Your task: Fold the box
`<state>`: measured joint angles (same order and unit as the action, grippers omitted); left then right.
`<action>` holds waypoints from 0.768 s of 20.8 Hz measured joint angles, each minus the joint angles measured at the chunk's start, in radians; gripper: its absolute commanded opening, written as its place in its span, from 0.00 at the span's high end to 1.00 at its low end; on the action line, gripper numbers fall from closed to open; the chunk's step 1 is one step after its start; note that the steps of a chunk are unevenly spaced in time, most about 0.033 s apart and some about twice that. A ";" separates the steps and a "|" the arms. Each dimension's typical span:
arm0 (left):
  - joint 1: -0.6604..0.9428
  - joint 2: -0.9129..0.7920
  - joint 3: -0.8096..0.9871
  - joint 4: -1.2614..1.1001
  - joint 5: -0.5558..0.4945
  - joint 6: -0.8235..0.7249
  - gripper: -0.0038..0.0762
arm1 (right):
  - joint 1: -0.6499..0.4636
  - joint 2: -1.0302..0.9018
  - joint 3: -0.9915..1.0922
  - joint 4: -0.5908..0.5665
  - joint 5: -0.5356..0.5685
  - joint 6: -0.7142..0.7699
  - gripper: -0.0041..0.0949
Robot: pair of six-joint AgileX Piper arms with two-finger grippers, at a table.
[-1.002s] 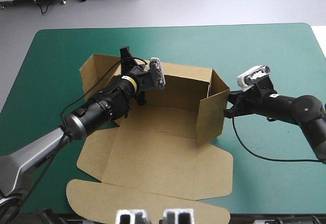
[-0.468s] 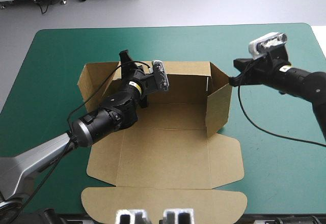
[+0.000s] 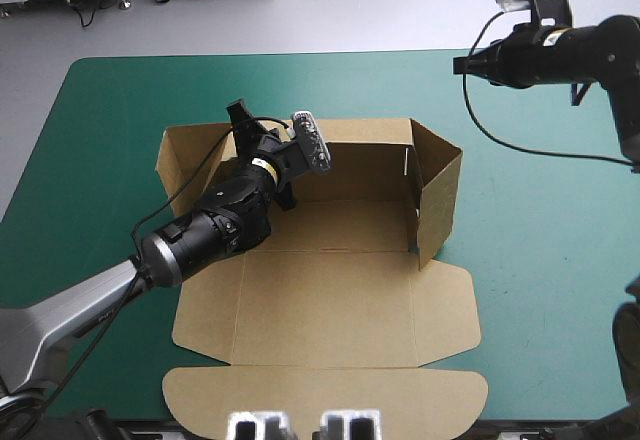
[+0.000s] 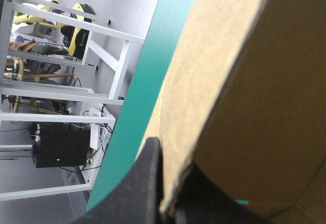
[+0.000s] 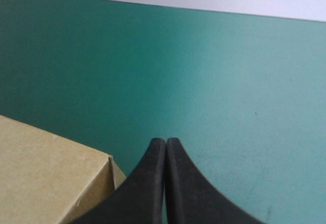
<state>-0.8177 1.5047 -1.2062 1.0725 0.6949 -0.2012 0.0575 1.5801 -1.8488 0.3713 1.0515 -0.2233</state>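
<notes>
Left gripper (image 4: 170, 186) clamped on box (image 3: 330, 300), edge of back wall pinched in it; right gripper (image 5: 165, 150) pressed together, holding nothing, raised well apart from box, one box corner just beside and under it; box front panels flat on teal-green cover (image 3: 120, 100) in front of left gripper.

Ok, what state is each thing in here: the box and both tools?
Brown cardboard box: half formed, back and right walls raised, front flaps and lid flat on the teal-green table cover.
Left black fin-fingered tool: shut on the box, at its back wall, left of centre.
Right black fin-fingered tool: shut, empty, clear of the box.
</notes>
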 measured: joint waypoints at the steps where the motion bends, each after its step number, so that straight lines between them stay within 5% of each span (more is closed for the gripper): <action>1: 0.000 0.000 -0.001 0.000 0.004 -0.014 0.96 | 0.000 0.051 -0.056 -0.001 0.034 0.016 0.98; 6: -0.001 0.018 -0.024 -0.001 0.051 -0.059 0.96 | 0.000 0.311 -0.280 0.029 0.144 0.116 0.98; 16: -0.009 0.074 -0.066 0.020 0.107 -0.068 0.96 | 0.049 0.391 -0.289 0.017 0.194 0.126 0.98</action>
<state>-0.8263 1.5788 -1.2719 1.0928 0.8023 -0.2693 0.1068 1.9713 -2.1377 0.3887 1.2450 -0.0969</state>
